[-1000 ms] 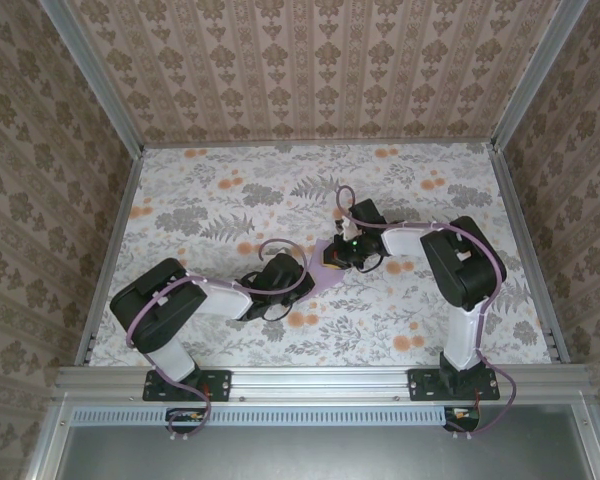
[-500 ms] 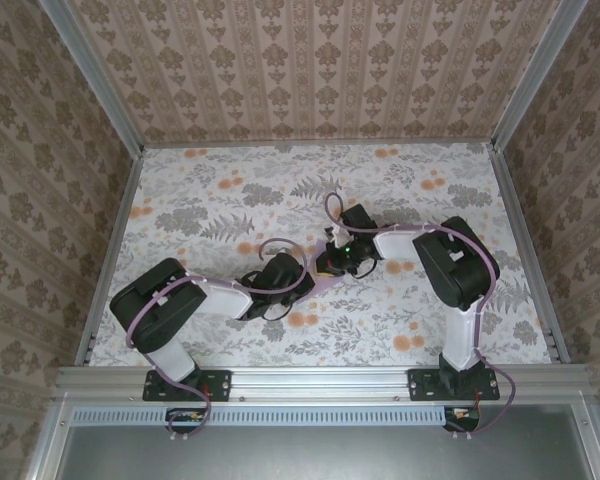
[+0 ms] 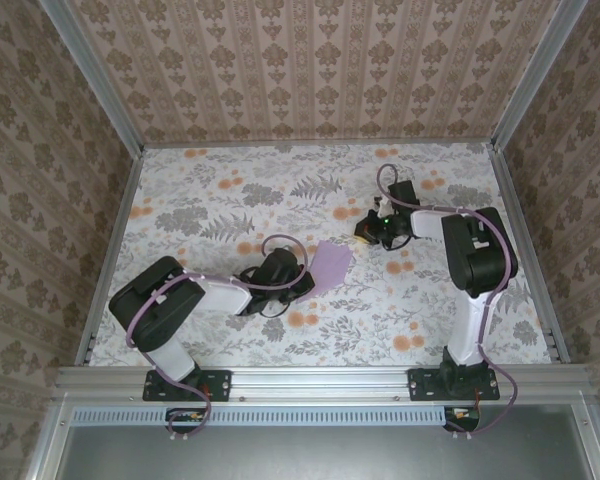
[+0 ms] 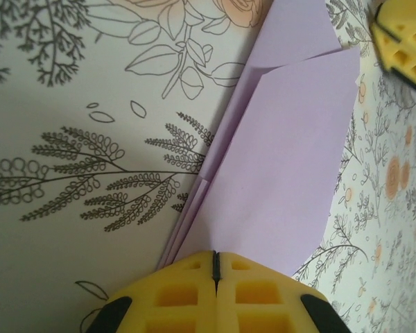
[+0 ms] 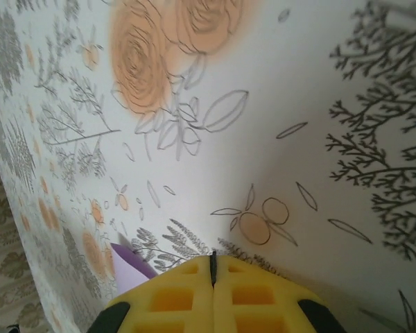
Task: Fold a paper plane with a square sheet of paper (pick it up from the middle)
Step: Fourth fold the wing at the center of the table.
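Note:
The lilac sheet of paper [image 3: 332,265] lies flat on the floral tablecloth at mid-table, folded into a layered, wing-like shape. In the left wrist view the paper [image 4: 291,159] shows a long crease with stacked edges on its left side. My left gripper [image 4: 216,260] is shut, and its yellow pads sit at the paper's near end; I see no paper between them. From above, the left gripper [image 3: 306,282] is at the paper's lower left edge. My right gripper [image 3: 363,232] is shut and empty, up and to the right of the paper. A lilac corner [image 5: 128,272] peeks beside its pads [image 5: 173,291].
The floral tablecloth [image 3: 230,210] covers the whole table, which is fenced by aluminium rails [image 3: 310,380] and patterned walls. The right gripper's yellow pad [image 4: 402,38] shows at the top right corner of the left wrist view, beyond the paper's far end.
The right gripper left the paper and moved up and to the right, uncovering the paper's far end. The left arm stayed almost still at the paper's near end.

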Robot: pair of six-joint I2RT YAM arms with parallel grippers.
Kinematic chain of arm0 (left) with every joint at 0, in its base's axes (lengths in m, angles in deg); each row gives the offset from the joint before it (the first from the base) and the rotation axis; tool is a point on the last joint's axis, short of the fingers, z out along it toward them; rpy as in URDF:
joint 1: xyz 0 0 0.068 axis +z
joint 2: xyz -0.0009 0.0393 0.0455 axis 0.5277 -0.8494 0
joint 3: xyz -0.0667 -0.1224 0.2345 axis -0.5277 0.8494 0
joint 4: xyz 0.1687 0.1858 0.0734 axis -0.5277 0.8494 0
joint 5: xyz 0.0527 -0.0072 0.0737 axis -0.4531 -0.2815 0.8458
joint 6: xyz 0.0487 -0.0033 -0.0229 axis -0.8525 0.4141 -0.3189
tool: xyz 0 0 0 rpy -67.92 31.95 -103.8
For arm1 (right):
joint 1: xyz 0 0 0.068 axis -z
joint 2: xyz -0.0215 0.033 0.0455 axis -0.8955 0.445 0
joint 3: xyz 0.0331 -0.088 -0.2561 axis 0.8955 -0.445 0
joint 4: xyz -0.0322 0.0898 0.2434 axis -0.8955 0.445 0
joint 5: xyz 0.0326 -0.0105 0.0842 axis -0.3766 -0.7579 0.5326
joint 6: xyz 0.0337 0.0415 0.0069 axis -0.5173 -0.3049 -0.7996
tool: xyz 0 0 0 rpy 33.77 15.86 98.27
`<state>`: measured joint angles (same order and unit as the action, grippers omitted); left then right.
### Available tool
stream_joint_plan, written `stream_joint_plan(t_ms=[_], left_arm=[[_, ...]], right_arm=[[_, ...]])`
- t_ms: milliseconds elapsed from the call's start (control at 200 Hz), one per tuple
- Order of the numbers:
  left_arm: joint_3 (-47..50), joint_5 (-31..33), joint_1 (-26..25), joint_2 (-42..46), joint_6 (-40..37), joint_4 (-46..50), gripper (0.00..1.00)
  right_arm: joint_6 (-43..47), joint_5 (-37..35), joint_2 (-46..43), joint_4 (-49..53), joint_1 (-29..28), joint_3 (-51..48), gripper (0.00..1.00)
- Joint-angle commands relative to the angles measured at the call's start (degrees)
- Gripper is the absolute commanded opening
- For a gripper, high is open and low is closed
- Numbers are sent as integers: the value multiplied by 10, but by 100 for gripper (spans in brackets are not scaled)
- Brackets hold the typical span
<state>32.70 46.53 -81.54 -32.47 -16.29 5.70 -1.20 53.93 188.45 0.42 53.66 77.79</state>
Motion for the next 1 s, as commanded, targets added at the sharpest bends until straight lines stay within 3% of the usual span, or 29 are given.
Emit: stream_joint_plan(t_ms=[0, 170, 435, 755, 1000], left_arm=[[11, -18, 11, -9, -48, 105, 0], [12, -30, 23, -8, -52, 93, 0], [10, -37, 24, -2, -56, 100, 0], [23, -66, 24, 4, -79, 112, 0], [89, -85, 14, 11, -69, 66, 0]], right_arm=[[-7, -14, -75, -15, -23, -27, 0], [-20, 4, -94, -16, -88, -67, 0], [-65, 38, -29, -55, -177, -76, 0], [-55, -4, 8, 1, -168, -77, 0], [-47, -20, 15, 24, -155, -72, 0]])
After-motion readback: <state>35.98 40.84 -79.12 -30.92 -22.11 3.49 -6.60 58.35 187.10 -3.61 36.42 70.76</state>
